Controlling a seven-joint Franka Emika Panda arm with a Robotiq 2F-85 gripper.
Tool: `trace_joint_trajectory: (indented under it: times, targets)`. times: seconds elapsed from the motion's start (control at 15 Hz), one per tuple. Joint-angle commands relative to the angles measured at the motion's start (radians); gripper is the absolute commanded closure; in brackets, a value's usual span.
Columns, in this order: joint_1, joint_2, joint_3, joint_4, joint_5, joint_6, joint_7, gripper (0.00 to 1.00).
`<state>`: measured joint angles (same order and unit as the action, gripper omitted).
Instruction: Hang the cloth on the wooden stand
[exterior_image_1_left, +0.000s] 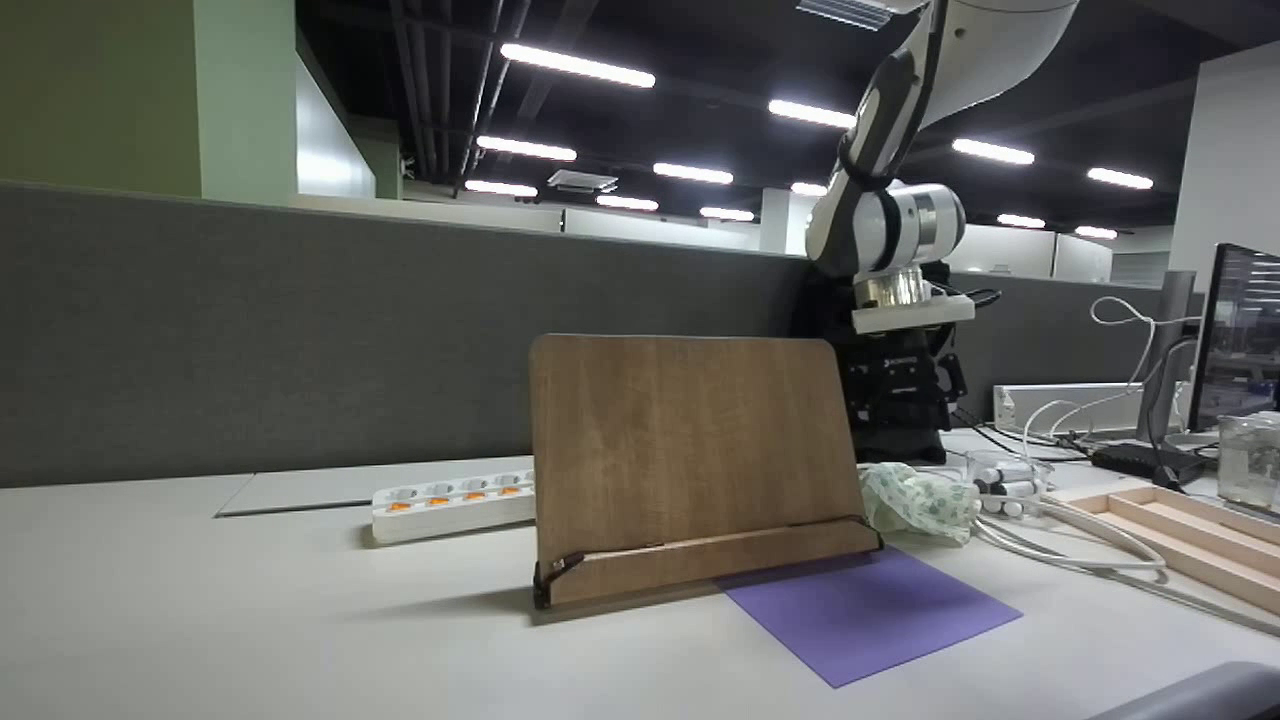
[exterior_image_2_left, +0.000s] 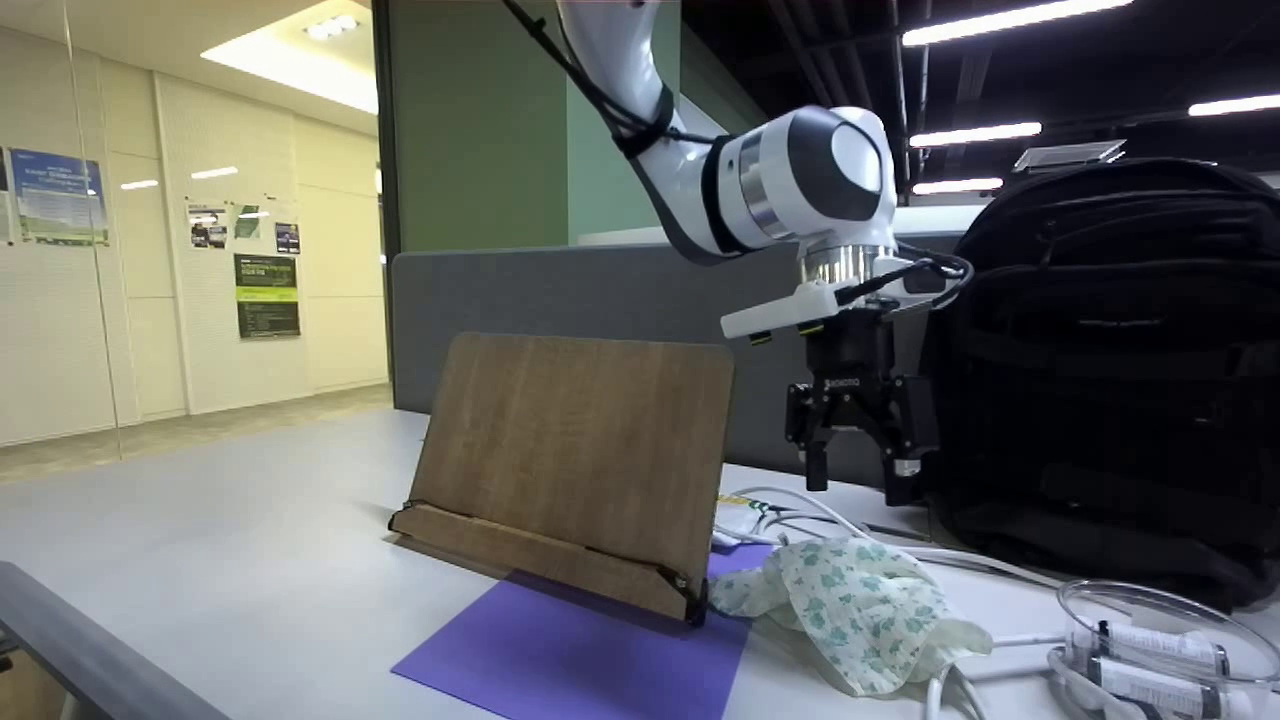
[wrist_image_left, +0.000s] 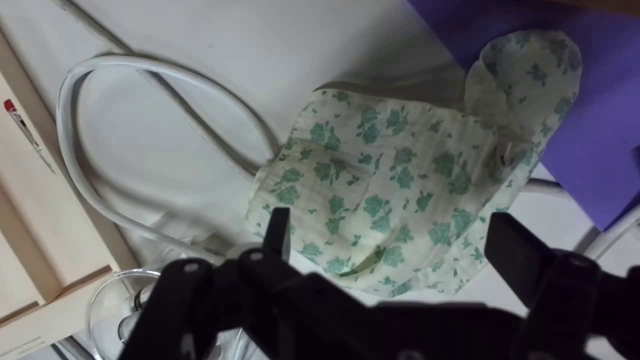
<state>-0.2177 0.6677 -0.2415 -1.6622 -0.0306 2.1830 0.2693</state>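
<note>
In an exterior view, power strip partly behind wooden stand.

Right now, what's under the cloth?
In the wrist view, one end of the cloth lies over the purple sheet, and white cable runs beneath its edge. Anything else underneath is covered, so I can't tell.

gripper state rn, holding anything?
Gripper: open, holding nothing; the cloth lies below it, ungrasped.
</note>
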Motion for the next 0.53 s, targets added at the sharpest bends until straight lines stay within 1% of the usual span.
trace_joint_trajectory:
  times: [0.0,0.2,0.47]
  targets:
    - [-0.043,0.047,0.042,0.088,0.065,-0.129,-0.080,0.00]
    - [-0.063,0.077,0.058,0.137,0.115,-0.217,-0.114,0.00]
    - [-0.069,0.108,0.045,0.174,0.132,-0.153,-0.100,0.00]
